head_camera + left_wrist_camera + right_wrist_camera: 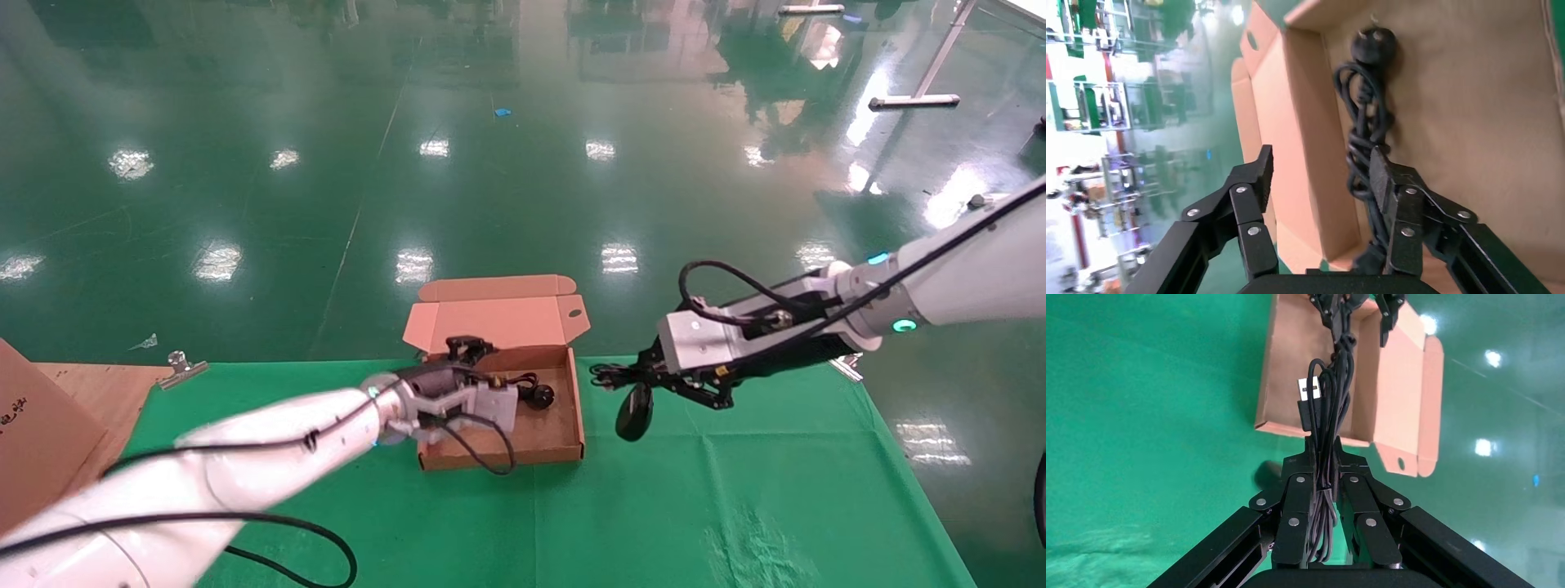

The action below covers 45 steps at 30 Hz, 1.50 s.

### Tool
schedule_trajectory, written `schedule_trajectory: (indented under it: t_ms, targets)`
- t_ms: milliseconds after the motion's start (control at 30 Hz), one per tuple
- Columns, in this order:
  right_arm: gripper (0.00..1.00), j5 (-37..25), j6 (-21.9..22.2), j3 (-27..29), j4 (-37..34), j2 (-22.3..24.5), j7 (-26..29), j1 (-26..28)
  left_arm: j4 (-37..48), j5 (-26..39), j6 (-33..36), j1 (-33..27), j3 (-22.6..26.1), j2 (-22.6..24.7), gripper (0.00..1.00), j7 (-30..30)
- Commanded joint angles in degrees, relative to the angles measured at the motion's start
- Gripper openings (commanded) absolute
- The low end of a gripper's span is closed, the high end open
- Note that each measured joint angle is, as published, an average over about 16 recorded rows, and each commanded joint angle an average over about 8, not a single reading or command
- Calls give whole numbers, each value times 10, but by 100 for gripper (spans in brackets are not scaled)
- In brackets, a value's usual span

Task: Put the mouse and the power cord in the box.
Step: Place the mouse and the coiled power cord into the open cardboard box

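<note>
The brown box [543,433] lies open on the green cloth, its lid tipped back. Inside it lies the coiled power cord [1364,122], with its round plug [1373,43] at the far end. My left gripper [1321,174] is open at the box's back left corner, one finger beside the cord and the other outside the box wall [1303,122]. My right gripper [1324,450] is shut on the mouse's bundled thin cable [1321,410], just right of the box. The black mouse [635,412] dangles below it above the cloth.
The green-covered table [735,490] ends just behind the box and at the right. A large cardboard carton [33,425], a wooden board [98,384] and a metal clip [181,367] sit at the left. Shiny green floor lies beyond.
</note>
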Motion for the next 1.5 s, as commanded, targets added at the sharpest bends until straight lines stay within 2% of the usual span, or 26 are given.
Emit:
schedule_trajectory:
  t_ms: [33,167,200,333,467,700,800,967,1133,1300,1500]
  targets:
    - [0,-1,1,-1,2,-4,0,3,2,-20,14,-9,-3,-1,49,-9]
    - [0,-4,5,-3,8,-22,3,14,-21,-87,100,-22,-39,-55,94,-9]
    - [0,-5,5,-3,9,-28,5,17,-31,-105,127,-23,-50,-73,100,-5]
    - [0,-5,7,-4,21,-45,17,22,-65,-184,228,-18,-96,-145,100,36]
    - [0,0,8,-6,53,-56,38,16,-64,-250,303,-6,-140,-197,100,94]
    - [0,23,40,-33,172,-64,105,-23,-14,-318,412,0,-184,-264,100,159]
    - [0,39,81,-61,233,-65,140,-48,8,-337,453,2,-195,-292,100,174]
    - [0,69,185,-123,325,-66,189,-93,46,-360,518,6,-209,-333,100,195]
    - [0,96,272,-198,384,-66,230,-130,83,-370,568,7,-216,-363,100,225]
    - [0,116,321,-267,407,-65,266,-151,115,-369,596,1,-216,-369,100,253]
    - [0,127,350,-330,407,-63,288,-160,148,-364,613,-11,-214,-361,100,268]
